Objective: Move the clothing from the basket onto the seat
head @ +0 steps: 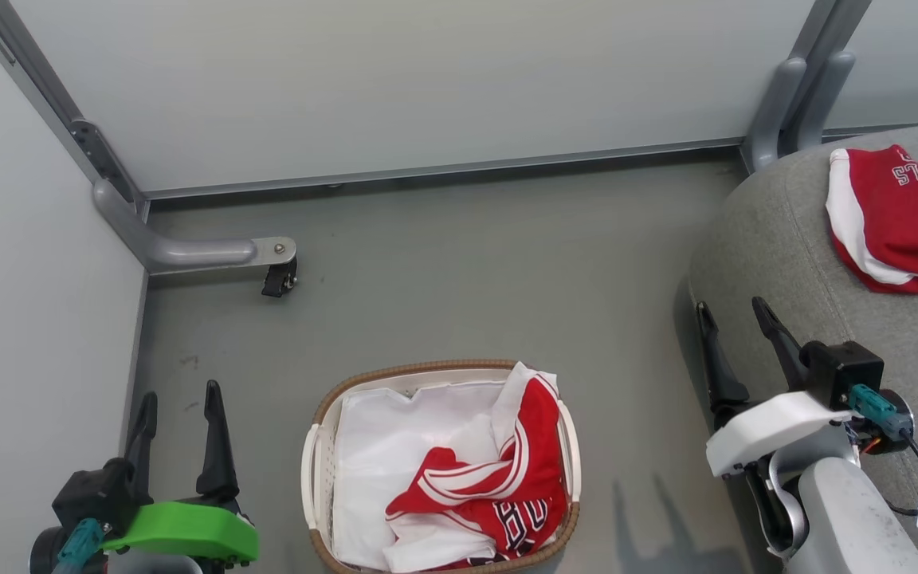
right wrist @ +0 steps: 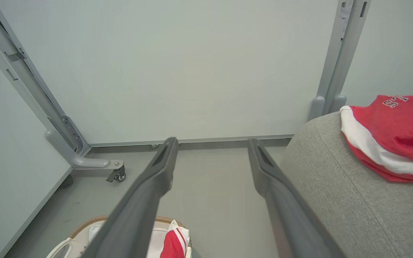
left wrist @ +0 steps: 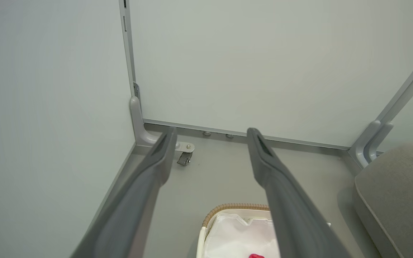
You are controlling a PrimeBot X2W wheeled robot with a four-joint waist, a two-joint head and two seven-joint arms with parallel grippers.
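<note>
Floor (head: 467,271), grey and plain, runs back to pale partition panels (head: 427,80) that meet at its far left corner. Along the floor's right edge stands the grey seat (head: 754,239), rounded at its left edge. At the middle of the floor's near edge sits the basket (head: 395,371), apart from the seat, with a white liner (head: 395,430) showing in its left half. One red jersey (head: 905,215) with white trim lies crumpled on the seat, back from its left edge. A second red jersey (head: 523,478) lies bunched in the basket's right half, one fold up against the right rim. The left gripper (head: 180,392) hovers over the floor's near left corner, jaws apart and empty. The right gripper (head: 730,305) hangs at the seat's left edge, jaws also spread, holding nothing. A small caster (head: 278,279) sits near the far left corner.
</note>
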